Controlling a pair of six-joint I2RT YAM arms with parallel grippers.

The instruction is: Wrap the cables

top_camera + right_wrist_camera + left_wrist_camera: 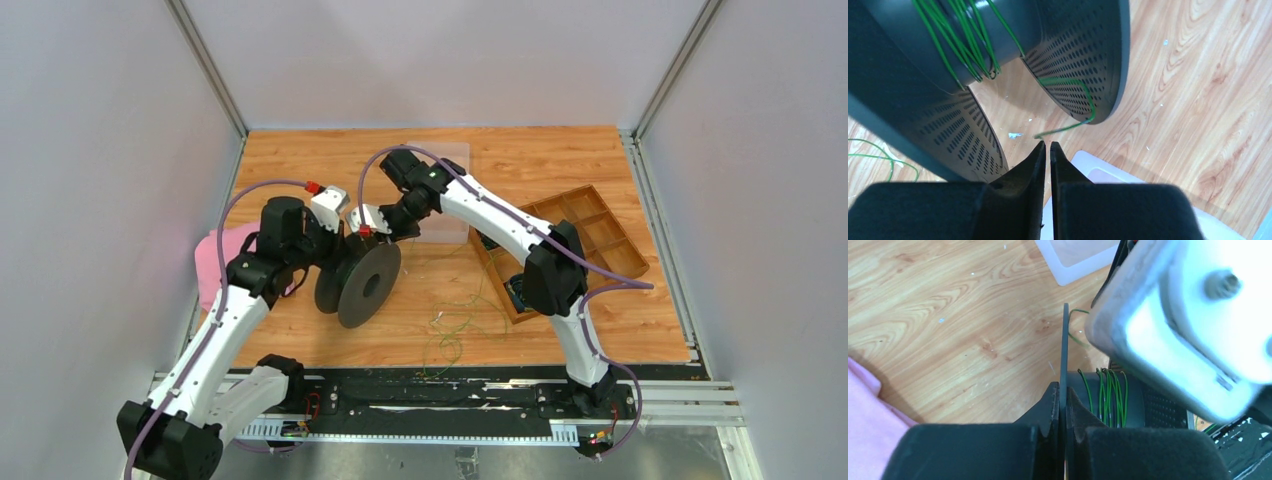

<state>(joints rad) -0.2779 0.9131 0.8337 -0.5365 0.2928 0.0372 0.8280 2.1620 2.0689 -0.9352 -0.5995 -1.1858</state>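
A black spool (365,285) hangs tilted above the table. My left gripper (330,258) is shut on the spool's thin left flange (1065,340); in the left wrist view the gripper (1063,390) pinches that edge. Several turns of green wire (1108,395) lie on the hub. My right gripper (378,238) hangs over the top of the spool. In the right wrist view the gripper (1046,146) is shut with nothing seen between its fingers. The wire's free end (1068,127) curls off the perforated flange (1078,60), just past the tips. Loose green wire (455,320) trails on the table.
A wooden compartment tray (590,235) lies at the right under the right arm. A pink cloth (215,260) lies at the left edge. A translucent plastic tray (440,200) sits behind the spool, below my right gripper (1128,190). The right wrist housing (1188,325) crowds the left wrist view.
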